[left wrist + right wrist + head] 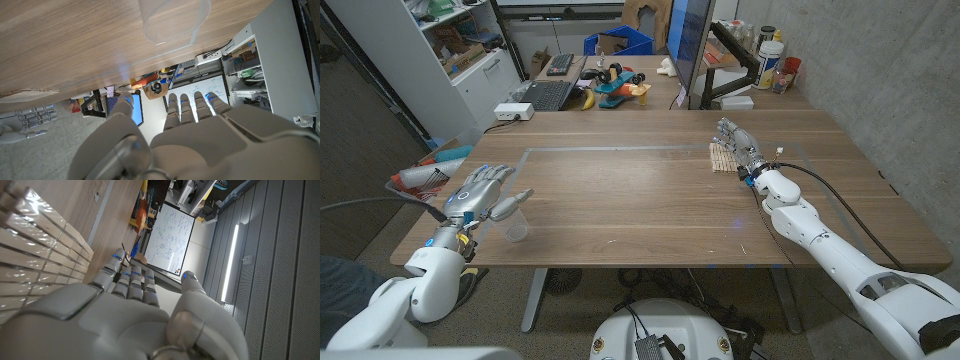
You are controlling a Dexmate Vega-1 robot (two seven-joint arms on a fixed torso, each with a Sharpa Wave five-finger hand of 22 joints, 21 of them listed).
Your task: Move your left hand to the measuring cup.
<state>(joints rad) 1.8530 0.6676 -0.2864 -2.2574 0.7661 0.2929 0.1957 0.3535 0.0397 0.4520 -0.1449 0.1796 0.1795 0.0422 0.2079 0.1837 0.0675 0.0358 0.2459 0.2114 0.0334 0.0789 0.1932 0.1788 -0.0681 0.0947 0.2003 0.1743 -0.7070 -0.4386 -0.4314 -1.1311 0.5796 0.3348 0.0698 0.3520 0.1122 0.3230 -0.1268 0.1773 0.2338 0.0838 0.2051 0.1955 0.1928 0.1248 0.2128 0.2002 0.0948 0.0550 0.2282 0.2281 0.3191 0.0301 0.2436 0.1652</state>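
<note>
While its fingers are spread and empty, the left hand [480, 192] hovers just beside the measuring cup [515, 226], a clear, see-through plastic vessel standing near the wooden table's [620, 200] front left edge. Far across from the cup, the right hand [738, 143], fingers extended and holding nothing, sits by a wooden slatted rack [721, 158].

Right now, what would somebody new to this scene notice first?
Probably the left hand raised with fingers spread at the table's near left corner, just beside a clear measuring cup that nearly vanishes against the wood. Across the table, the right hand is by a bundle of pale wooden slats at the far right.
</note>
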